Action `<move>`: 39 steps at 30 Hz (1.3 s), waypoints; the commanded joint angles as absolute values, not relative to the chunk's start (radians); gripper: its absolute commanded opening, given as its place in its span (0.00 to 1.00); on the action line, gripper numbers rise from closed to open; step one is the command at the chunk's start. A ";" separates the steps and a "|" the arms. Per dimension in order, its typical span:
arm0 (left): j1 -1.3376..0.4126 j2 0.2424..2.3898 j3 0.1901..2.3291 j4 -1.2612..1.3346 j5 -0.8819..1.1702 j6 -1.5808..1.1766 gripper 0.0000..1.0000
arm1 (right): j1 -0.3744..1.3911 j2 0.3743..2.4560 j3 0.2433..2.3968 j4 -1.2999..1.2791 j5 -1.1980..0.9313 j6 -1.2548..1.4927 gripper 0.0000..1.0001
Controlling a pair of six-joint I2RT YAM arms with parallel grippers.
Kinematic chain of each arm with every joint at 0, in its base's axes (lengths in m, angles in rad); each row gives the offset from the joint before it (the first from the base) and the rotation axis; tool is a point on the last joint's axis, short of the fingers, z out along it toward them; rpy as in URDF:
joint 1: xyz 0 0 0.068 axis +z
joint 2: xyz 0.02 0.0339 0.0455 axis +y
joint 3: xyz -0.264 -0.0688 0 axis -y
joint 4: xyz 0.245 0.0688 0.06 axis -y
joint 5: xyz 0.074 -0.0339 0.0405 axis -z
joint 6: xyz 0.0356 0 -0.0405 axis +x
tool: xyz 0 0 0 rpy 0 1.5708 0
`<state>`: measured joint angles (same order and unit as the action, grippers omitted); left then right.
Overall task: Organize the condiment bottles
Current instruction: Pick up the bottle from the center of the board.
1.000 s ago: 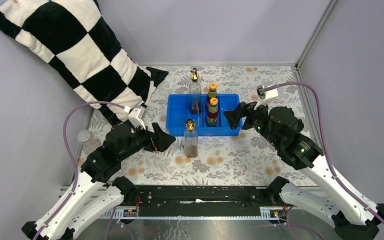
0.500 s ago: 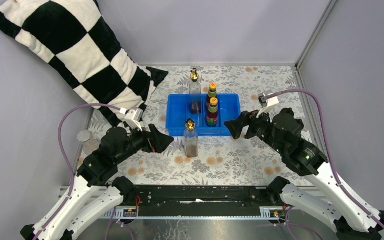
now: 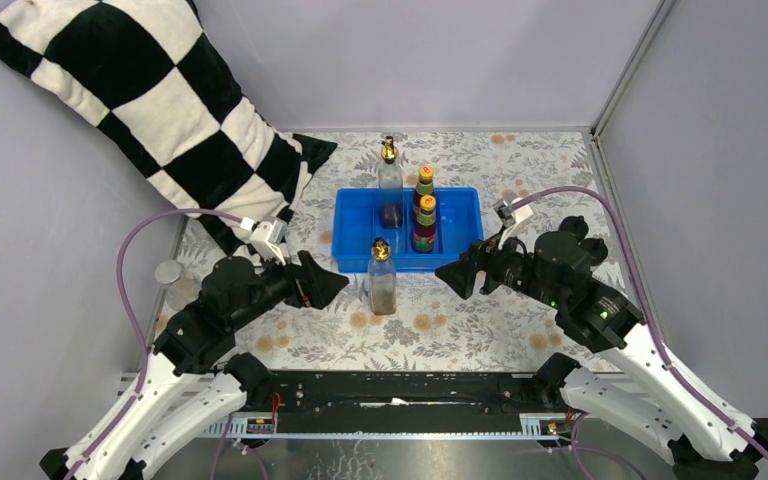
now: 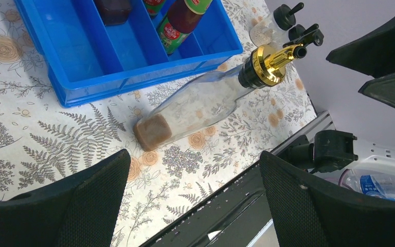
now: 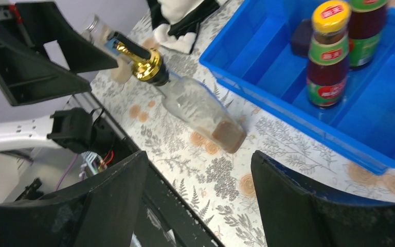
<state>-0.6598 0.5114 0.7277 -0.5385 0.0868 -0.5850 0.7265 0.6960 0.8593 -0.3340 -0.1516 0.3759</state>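
We record that the right pincer (image 3: 452, 278) has swung from the end of the blue tray (image 3: 360, 228) to its near side and now faces the loose gold-spouted bottle (image 3: 382, 283), which stands on the desk (image 3: 460, 330) just before the tray. The left pincer (image 3: 328, 284) faces it from the other side. Both are spread and empty. We judge a pickup is being prepared. Two orange-capped bottles (image 3: 424, 228) stand in the tray. The left wrist view shows two black-capped shakers (image 4: 268, 30) beyond the tray; overhead their caps show just behind the right pincer.
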 commanded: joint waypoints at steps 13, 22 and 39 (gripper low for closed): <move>-0.676 0.495 0.714 -0.527 0.064 -0.577 0.99 | 0.909 0.851 0.834 -0.138 -0.248 0.163 0.80; -0.686 0.496 0.713 -0.530 0.056 -0.578 0.99 | 1.125 0.928 0.624 0.270 0.122 0.086 0.81; -0.707 0.494 0.718 -0.539 0.033 -0.584 0.99 | 1.144 1.075 0.626 0.564 0.211 -0.032 0.83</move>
